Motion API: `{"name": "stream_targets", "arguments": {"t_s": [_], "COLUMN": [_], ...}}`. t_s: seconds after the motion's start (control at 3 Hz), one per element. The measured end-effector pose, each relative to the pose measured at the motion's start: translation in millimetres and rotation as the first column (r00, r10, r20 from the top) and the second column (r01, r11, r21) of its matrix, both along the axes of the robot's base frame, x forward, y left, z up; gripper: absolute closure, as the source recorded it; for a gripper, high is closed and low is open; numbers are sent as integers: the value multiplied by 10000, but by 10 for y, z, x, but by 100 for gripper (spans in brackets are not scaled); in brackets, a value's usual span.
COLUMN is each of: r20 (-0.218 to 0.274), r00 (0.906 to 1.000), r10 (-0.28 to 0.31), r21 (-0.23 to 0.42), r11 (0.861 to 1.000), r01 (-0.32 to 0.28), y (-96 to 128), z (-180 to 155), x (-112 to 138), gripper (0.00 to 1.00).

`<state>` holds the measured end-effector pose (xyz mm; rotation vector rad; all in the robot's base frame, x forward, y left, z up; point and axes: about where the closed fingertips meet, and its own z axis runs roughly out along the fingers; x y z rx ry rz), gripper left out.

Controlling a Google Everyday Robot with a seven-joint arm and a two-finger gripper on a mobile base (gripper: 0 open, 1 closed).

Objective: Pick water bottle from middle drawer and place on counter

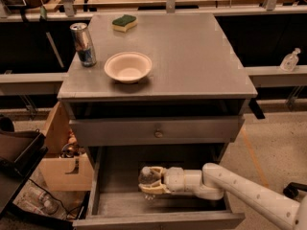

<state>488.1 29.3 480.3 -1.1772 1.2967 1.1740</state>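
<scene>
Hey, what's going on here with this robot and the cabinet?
The robot's arm reaches into the open middle drawer, and its tool is closed on the bottle, low inside the drawer. The bottle has not been brought out yet. The counter, where it is meant to go, holds a can, a bowl and a sponge.

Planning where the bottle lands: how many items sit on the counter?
3: can at left edge, sponge at back edge, bowl front left. Claw holds water bottle in middle drawer.
</scene>
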Motion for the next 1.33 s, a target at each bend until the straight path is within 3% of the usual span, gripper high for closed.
{"name": "stream_targets", "arguments": {"t_s": [0.33,0.67,1.0,1.33], "r20": [305,520,407,328], "r00": [9974,9860,9691,9422], "r10": [-657,-1581,-2434,-3335], "r21": [270,320,29,-231], "r11": [9975,9871,9699,9422], "r01": [649,1566,2435,3343], "y": [-236,-564,-864,-1163], "z": [391,924,1472,2115], "x": [-210,-408,-494,-487], "gripper": [100,100,100,100]}}
